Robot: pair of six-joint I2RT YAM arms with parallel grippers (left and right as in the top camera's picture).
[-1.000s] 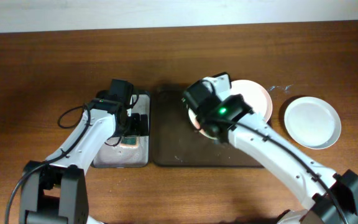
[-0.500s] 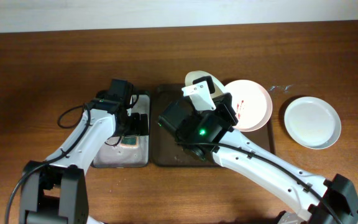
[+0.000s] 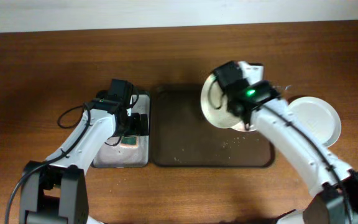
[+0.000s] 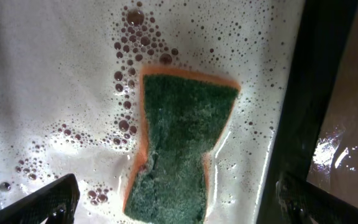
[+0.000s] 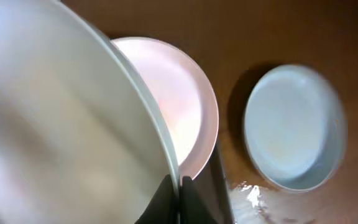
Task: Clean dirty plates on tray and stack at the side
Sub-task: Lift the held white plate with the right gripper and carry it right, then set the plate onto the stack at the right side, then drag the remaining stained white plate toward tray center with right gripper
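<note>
Over brown tray (image 3: 185, 144), right end effector (image 5: 180, 188) tight on smooth round plate (image 5: 55, 137); left end effector (image 4: 176, 202) agape.

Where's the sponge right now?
In the left wrist view, the green sponge lies in the small soapy tray, left of the brown tray.

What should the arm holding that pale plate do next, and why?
Probably swing the right gripper rightward and lower its pale greenish-white round plate onto the white round plate on the table; the held plate shows no red smears, and that plate lies beside the dark brown tray.
</note>
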